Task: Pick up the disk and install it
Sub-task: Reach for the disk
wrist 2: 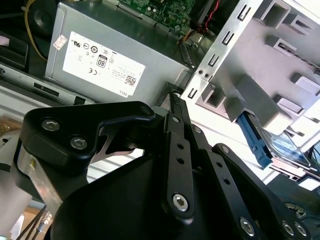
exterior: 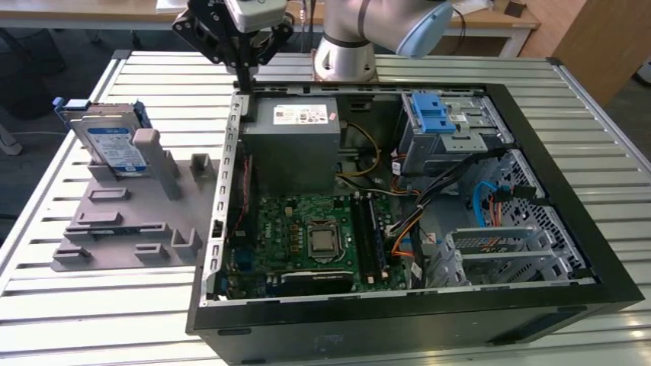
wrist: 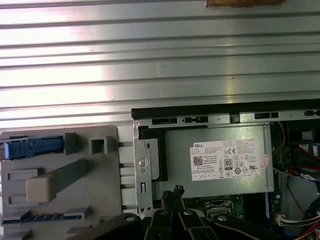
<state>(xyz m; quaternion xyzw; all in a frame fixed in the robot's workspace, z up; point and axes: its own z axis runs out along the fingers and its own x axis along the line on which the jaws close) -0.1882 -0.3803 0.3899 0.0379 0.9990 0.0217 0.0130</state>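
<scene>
The fingers [exterior: 245,76] are drawn together at their tips and hold nothing. In the exterior view they hang above the rim of the open computer case [exterior: 407,320], on the side towards the exterior view's left, just over the corner where the power supply [exterior: 295,149] sits. The first wrist view shows the joined fingertips [wrist: 173,191] over the metal side frame beside that grey box, and the second wrist view shows the same tips [wrist 2: 174,97] with the box's white sticker beyond them.

The disk [exterior: 105,141] stands on edge in a grey holder [exterior: 122,229] on the slatted tabletop [exterior: 61,313], outside the case and well apart from the fingers. Its blue-and-white label faces the exterior camera, and blue rails run along its edges. A pale post [exterior: 145,141] of the holder rises just beside it, covering part of the label (in the second wrist view the disk [wrist 2: 282,147] peeks out from behind that post). The first wrist view catches the disk's blue rail [wrist: 30,147] from above.

The case's side wall lies between the fingers and the disk. Inside the case are the green motherboard [exterior: 305,229], a metal drive cage with a blue latch [exterior: 432,114], and loose blue and orange cables [exterior: 489,198]. The arm [exterior: 351,38] rises behind the case.
</scene>
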